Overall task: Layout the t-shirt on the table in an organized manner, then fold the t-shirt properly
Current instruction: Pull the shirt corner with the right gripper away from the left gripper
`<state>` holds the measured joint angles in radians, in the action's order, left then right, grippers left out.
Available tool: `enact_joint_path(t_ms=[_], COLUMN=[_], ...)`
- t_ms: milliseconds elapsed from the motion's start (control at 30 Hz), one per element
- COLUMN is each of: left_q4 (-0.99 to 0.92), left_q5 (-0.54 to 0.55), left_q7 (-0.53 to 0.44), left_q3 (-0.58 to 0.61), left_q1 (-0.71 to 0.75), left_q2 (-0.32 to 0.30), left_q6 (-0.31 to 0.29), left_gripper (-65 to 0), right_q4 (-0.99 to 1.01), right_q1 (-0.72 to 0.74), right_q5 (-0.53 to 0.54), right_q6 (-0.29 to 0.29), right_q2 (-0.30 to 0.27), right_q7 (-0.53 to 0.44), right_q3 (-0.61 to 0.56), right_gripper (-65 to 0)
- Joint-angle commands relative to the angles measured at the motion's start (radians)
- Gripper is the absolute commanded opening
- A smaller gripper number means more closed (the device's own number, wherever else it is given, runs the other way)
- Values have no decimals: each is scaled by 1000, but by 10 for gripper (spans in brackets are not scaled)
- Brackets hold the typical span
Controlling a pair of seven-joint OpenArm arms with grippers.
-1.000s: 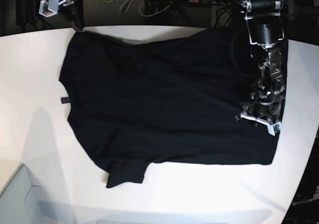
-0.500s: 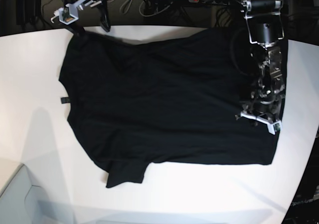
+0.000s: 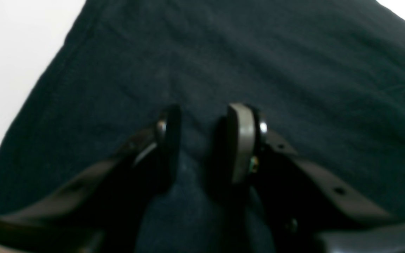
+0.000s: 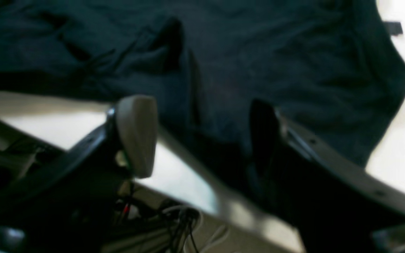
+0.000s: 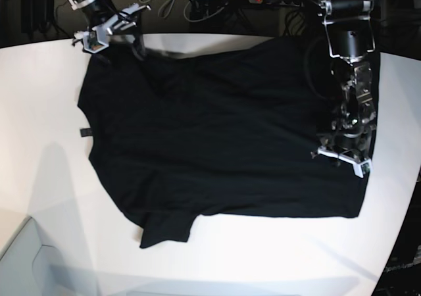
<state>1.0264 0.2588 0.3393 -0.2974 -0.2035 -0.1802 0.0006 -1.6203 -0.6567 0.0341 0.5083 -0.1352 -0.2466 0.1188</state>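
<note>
While your t-shirt (image 5: 217,131) lies spread across the table (image 5: 39,112), it reaches from the far edge toward the near edge, black, mostly flat, lightly creased. One sleeve (image 5: 164,229) juts toward the near edge; a small dark tag (image 5: 85,133) pokes out at the collar side. Your left gripper (image 5: 342,161) sits low on the cloth near the hem, jaws a little apart; whether they pinch fabric you cannot tell. Your right gripper (image 5: 113,34) hangs released over the far-edge shoulder. Both wrist views are blurred; any print stays unseen.
</note>
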Motion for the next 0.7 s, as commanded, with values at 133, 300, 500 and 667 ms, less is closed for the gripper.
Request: enact_joint_path(t_ms=[133, 300, 500, 667], left_q4=[15, 15, 15, 15], left_q5=[1, 1, 1, 1], left_q7=[-15, -15, -15, -15], left_q3=[-1, -1, -1, -1], left_q1=[-20, -23, -26, -29], left_q2=[-12, -12, -14, -14], left_q6=[2, 2, 2, 2], left_gripper=[-432, -432, -431, -431], right_q4=[21, -1, 1, 70], right_q1=[-25, -110, -211, -231], right_q5=[14, 17, 16, 16], right_q6=[10, 10, 10, 10], right_q2=[-7, -7, -10, -10], right_q7=[-21, -93, -293, -300], right_q3=[9, 11, 14, 86], right_gripper=[-650, -650, -650, -650])
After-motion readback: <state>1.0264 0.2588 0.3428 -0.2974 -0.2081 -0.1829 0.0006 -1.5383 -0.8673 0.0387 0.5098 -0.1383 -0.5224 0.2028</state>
